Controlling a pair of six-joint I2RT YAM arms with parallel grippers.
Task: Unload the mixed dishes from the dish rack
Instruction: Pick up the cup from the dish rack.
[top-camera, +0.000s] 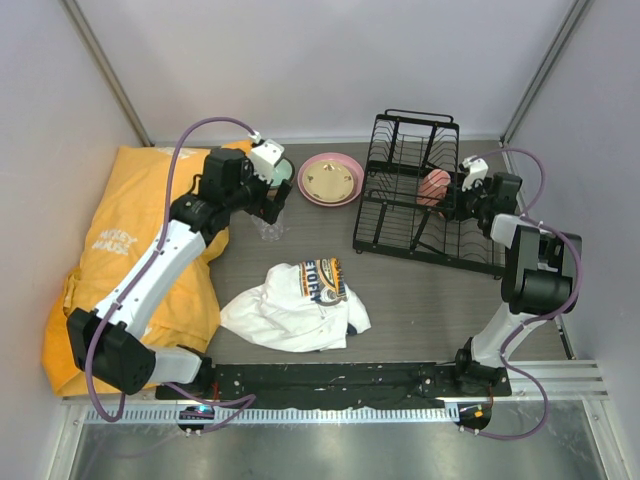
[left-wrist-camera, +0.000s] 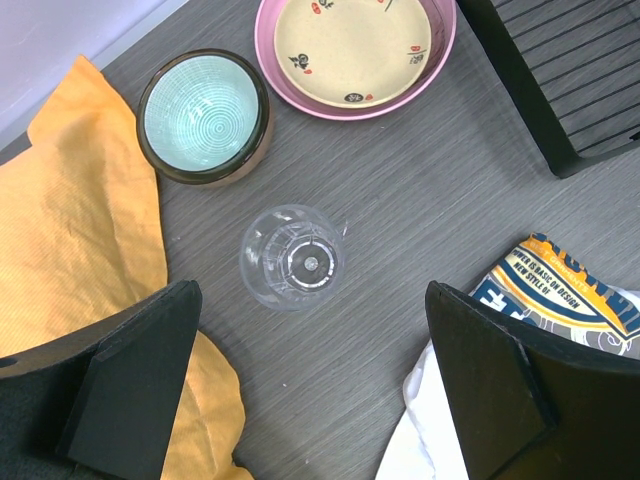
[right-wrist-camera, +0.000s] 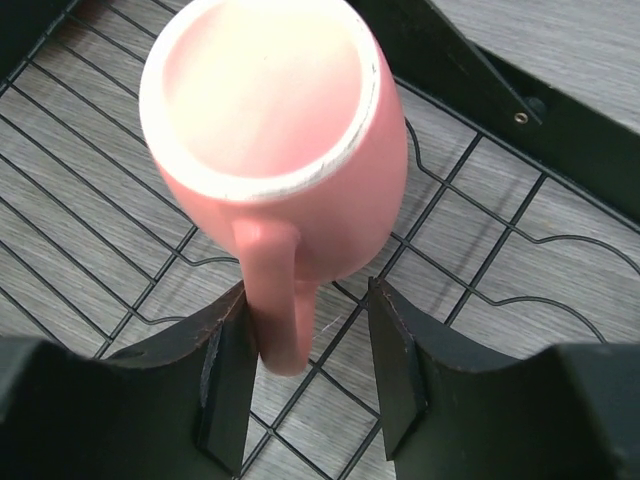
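Note:
The black wire dish rack (top-camera: 400, 215) stands at the back right with a pink mug (top-camera: 434, 186) lying in it. In the right wrist view my right gripper (right-wrist-camera: 305, 292) straddles the handle (right-wrist-camera: 275, 300) of the mug (right-wrist-camera: 270, 110). The left pad touches the handle and a gap shows at the right pad. On the table left of the rack, the cream patterned plate (left-wrist-camera: 350, 45) lies in the pink plate (left-wrist-camera: 442, 58). Beside them stand the mint-green bowl (left-wrist-camera: 202, 112) and the clear glass (left-wrist-camera: 292, 257). My left gripper (left-wrist-camera: 312, 322) hangs open above the glass, holding nothing.
A white printed T-shirt (top-camera: 300, 300) lies crumpled at the table's front middle. An orange cloth (top-camera: 120, 250) covers the left side under the left arm. Grey walls close in the table on three sides.

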